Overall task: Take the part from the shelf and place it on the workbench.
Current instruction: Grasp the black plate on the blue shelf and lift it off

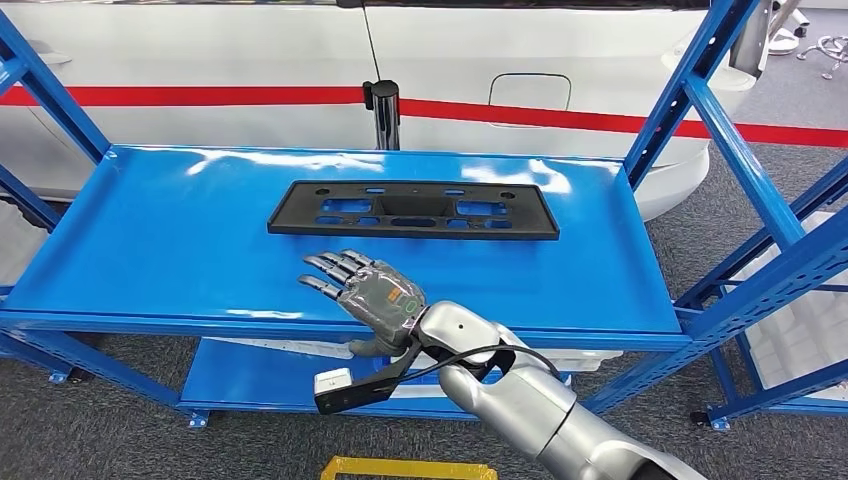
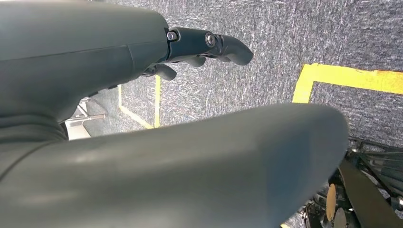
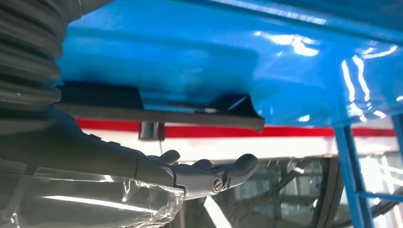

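**Our right hand reaches toward the black part on the blue shelf**

Our right hand hovers above the blue shelf, palm down, fingers apart and stretched forward, holding nothing. Just beyond the fingertips, not touching them, lies the part. It rests flat near the middle of the shelf, its long edge running across in front of the fingers.

We judge the part to be light and stiff, probably moulded plastic, with a matte surface that should not slip much. Because it lies flat against smooth painted metal, getting fingers under it may be awkward. The near long edge, straight ahead of the fingertips, looks like the best place to take hold, or the rim of one of its openings. A grip near the middle would likely keep the long piece from tipping.

The part is a thin black rectangular frame, much longer than it is wide, pierced by several rectangular cutouts and small holes. From the right wrist view it shows as a slim dark slab with a sharp corner.

Our left hand hangs over grey carpet with yellow floor tape; its fingers are open, not curled.
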`<state>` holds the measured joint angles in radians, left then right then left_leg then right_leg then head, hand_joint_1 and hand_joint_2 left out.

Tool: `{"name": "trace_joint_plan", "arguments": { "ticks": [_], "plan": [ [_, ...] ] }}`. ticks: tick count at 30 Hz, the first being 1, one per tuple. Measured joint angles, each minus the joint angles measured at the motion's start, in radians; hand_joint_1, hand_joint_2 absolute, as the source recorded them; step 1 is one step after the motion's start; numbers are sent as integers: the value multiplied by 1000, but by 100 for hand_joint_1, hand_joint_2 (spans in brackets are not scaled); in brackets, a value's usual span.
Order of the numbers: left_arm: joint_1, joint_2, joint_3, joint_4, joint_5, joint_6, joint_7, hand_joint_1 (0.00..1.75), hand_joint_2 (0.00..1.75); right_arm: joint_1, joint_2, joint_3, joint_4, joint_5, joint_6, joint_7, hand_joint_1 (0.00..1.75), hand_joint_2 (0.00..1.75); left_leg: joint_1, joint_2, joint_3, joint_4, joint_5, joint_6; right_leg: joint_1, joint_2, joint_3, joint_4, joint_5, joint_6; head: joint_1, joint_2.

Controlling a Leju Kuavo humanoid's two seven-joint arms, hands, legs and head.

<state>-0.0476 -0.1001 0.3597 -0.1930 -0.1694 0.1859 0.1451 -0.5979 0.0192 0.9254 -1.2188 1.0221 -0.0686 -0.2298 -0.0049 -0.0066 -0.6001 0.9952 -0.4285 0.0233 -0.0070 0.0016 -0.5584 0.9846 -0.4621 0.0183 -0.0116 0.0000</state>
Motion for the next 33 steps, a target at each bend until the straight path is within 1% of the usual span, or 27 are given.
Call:
{"name": "trace_joint_plan", "arguments": {
  "ticks": [5,12,23,27,33],
  "plan": [
    [0,-5,12,0,-1,14,0,0,0,-10,23,5,6,13,-56,20,0,175,0,0,0,0,0,0,0,0,0,0,0,0,0,0],
    [0,-8,18,0,-1,14,5,0,0,-18,47,-2,-4,4,-58,26,0,175,0,1,0,0,0,0,0,0,0,0,0,0,0,0],
    [0,-12,23,0,-6,10,-3,0,0,-43,66,-16,5,25,-49,75,0,175,0,1,0,0,0,0,0,0,0,0,0,0,0,0],
    [-1,-14,36,0,-4,19,-2,0,0,-79,97,-30,76,33,-71,114,0,175,0,2,0,0,0,0,0,0,0,0,0,0,0,0],
    [-2,-20,55,0,-4,31,-1,0,0,-149,161,-75,281,40,-134,143,0,175,1,1,1,0,0,0,0,0,0,0,0,0,0,0]
  ]
}}
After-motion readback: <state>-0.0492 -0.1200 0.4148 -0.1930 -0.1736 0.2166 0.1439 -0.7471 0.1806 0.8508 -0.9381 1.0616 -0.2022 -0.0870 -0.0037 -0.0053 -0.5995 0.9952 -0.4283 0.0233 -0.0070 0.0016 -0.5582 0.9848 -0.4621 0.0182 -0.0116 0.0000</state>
